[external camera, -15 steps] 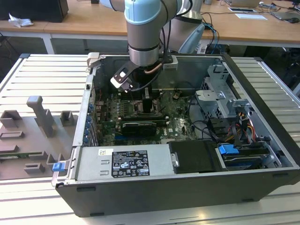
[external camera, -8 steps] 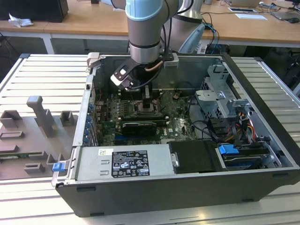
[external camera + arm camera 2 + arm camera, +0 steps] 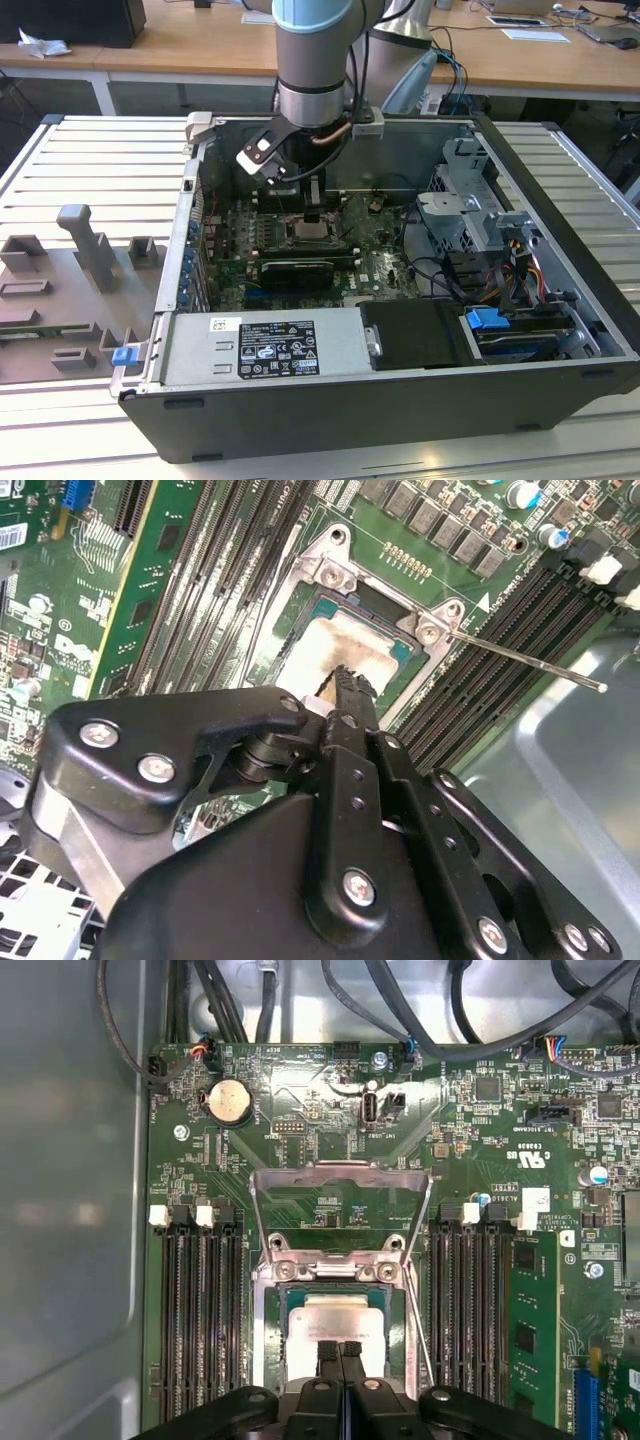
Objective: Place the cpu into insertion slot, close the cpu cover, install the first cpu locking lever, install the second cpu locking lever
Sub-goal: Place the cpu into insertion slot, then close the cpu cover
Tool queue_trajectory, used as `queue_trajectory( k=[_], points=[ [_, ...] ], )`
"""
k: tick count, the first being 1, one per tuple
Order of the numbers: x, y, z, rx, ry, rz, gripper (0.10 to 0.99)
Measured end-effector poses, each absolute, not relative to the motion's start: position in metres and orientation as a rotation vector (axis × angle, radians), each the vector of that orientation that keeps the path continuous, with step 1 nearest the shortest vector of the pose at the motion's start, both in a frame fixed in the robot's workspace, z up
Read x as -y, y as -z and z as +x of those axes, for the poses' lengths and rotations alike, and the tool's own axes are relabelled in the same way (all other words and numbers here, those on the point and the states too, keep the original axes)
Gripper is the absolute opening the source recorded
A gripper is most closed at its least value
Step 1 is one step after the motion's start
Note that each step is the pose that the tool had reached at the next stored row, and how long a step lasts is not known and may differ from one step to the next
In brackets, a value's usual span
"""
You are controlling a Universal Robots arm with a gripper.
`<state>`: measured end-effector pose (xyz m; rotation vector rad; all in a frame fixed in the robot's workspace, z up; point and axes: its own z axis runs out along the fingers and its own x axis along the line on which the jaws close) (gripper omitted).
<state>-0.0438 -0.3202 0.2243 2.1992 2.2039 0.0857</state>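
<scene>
The pincer (image 3: 340,1348) holds its fingers shut together with nothing between them. Directly beneath its tips the cpu (image 3: 335,1315) lies seated in the insertion slot (image 3: 283,1295). Beyond the tips, the cpu cover (image 3: 340,1171) stands swung open.

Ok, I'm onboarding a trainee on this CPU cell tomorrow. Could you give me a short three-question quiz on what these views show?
1. True or false: the cpu already sits in the insertion slot.
2. In the first wrist view, the cpu cover is: A) shut flat over the cpu; B) swung up open, away from the cpu; C) taken off and held in the gripper.
3. Fill in: the gripper hangs right over the cpu's metal face with its fingers ____.

Key: 1 true; 2 B; 3 shut (pressed together, holding nothing).
</scene>
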Motion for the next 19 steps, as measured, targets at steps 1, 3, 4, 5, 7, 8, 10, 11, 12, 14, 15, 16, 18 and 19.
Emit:
queue_trajectory(
  k=[1,3,4,5,7,8,10,11,12,14,15,16,18,19],
  points=[
    [0.32,-0.225,-0.044,-2.204,-0.086,2.199,0.106],
    [0.32,-0.226,-0.044,-2.204,-0.087,2.2,0.106],
    [0.32,-0.227,-0.044,-2.204,-0.087,2.2,0.106],
    [0.32,-0.228,-0.044,-2.205,-0.088,2.2,0.106],
    [0.32,-0.235,-0.044,-2.205,-0.087,2.2,0.106],
    [0.32,-0.238,-0.044,-2.205,-0.087,2.2,0.106],
    [0.32,-0.242,-0.042,-2.206,-0.089,2.201,0.106],
    [0.32,-0.242,-0.033,-2.206,-0.089,2.201,0.106],
    [0.32,-0.242,-0.031,-2.206,-0.089,2.201,0.106],
    [0.32,-0.242,-0.029,-2.206,-0.089,2.201,0.106],
    [0.32,-0.242,-0.028,-2.206,-0.089,2.201,0.106],
    [0.32,-0.242,-0.028,-2.206,-0.089,2.201,0.106],
    [0.32,-0.242,-0.028,-2.206,-0.089,2.201,0.106],
    [0.32,-0.243,-0.028,-2.206,-0.089,2.201,0.106]
  ],
)
